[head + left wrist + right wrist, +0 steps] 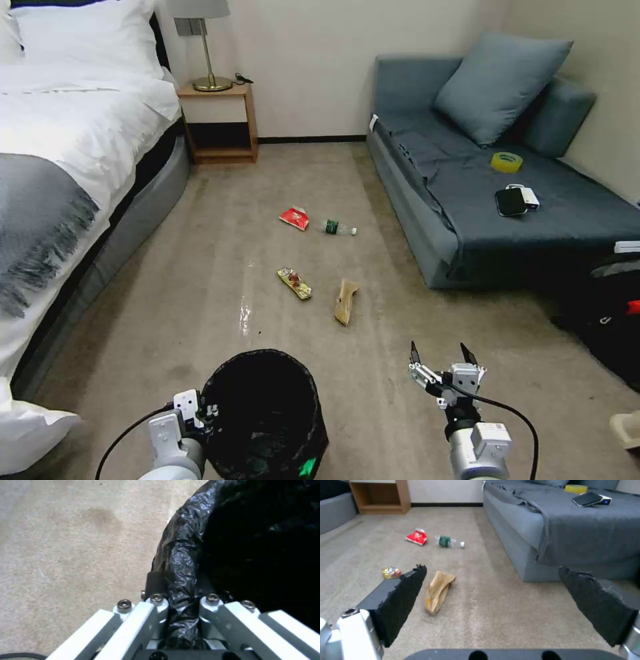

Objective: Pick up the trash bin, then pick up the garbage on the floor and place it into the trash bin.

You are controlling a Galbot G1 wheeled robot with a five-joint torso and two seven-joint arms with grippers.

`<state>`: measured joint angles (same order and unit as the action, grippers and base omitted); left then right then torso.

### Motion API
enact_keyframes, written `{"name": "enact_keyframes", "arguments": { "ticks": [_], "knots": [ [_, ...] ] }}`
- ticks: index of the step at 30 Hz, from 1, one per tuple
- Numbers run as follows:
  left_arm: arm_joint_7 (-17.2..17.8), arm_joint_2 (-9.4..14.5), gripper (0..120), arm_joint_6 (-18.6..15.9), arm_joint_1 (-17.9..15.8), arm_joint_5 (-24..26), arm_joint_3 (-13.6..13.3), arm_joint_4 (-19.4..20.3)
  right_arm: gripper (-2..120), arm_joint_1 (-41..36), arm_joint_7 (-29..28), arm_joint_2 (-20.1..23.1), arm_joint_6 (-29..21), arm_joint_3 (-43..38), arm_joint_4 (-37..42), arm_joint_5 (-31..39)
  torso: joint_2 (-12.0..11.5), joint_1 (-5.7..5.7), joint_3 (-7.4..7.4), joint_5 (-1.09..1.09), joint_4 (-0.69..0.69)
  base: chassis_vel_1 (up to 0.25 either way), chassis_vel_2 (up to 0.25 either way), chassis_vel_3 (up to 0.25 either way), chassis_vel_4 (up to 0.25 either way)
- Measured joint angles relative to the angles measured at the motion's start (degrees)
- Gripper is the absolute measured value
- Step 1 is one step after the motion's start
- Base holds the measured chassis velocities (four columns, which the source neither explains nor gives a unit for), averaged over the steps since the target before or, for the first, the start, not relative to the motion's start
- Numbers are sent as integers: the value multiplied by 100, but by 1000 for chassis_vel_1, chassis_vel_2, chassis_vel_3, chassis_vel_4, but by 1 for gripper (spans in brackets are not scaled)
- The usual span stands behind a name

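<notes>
Near left, on the carpet (200,267): bin (263,413), black liner over the rim, left gripper (178,610) clamped on its left rim. Right gripper (438,363), near right, jaws wide apart, holding nothing. Farther out on the floor: tan paper (345,301), yellow-brown wrapper (294,283), then red packet (295,217) and bottle (338,228) side by side. Sofa (480,193) at far right.

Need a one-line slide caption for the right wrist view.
Open right claw above the carpet, facing four litter pieces: tan paper piece, printed wrapper, red packet, bottle.
</notes>
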<state>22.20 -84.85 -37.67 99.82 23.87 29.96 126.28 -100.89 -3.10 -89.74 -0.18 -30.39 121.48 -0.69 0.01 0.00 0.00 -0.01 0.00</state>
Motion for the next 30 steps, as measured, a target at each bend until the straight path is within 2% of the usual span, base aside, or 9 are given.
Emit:
{"name": "enact_keyframes", "arguments": {
  "ticks": [8, 20, 23, 24, 26, 30],
  "knots": [
    [-86, -24, 5, 118, 18, -80, -4, 27, 100, 8, -1, 3, 37, 5, -3, 7, 0, 0, 0, -1, -1, 0, 0, 0, 0],
    [-331, -44, 5, 474, 80, -392, 11, 215, 100, 84, 47, 3, 109, 13, -13, 17, -1, 0, 1, 1, 0, 0, 0, 0, 0],
    [-667, -53, 4, 1024, 50, -544, 94, 185, 100, 88, 156, -11, 264, 18, -21, -9, -1, 0, 1, 2, 0, 0, 0, 0, 0],
    [-667, -53, 4, 1024, 50, -544, 94, 185, 100, 88, 156, -11, 264, 18, -21, -9, -1, 0, 1, 2, 0, 0, 0, 0, 0],
    [-1019, -59, 4, 1413, 20, -566, 173, 105, 100, 88, 205, -24, 340, 19, -21, -1, -1, 0, 1, 1, 0, 0, 0, 0, 0],
    [-1384, -73, 4, 1676, 29, -504, 241, 51, 100, 73, 224, -47, 374, 27, -20, -1, -1, 0, 1, 1, 0, 0, 0, 0, 0]
  ]
}}
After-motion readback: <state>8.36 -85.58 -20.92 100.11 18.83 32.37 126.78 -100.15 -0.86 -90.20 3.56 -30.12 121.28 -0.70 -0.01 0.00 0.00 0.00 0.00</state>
